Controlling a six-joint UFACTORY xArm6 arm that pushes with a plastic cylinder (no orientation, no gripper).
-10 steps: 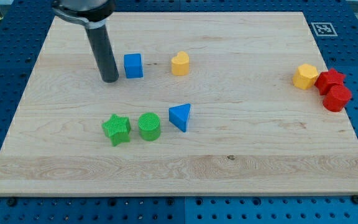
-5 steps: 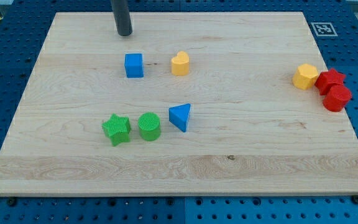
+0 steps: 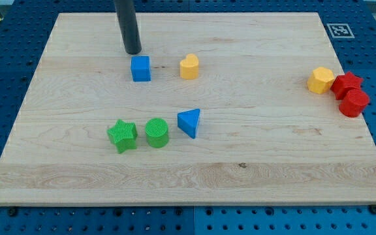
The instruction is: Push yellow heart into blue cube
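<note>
Sitting just above the blue cube (image 3: 140, 68) twd the view's top, my tip (image 3: 133, 51) is near it w/ a thin gap, not touching. Tool is only a straight dark rod, so nothing to spread or pinch. Yellow heart (image 3: 188, 66) lies to the cube's right, apart from it, same row. Lower down: green star (image 3: 122, 135), green cylinder (image 3: 156, 132), blue triangle (image 3: 189, 122) in a line. At view's right: yellow hexagon (image 3: 320, 79) touching a red star (image 3: 346, 83), w/ another red block (image 3: 354, 103) just below. All on the wooden bench (image 3: 253, 156).
</note>
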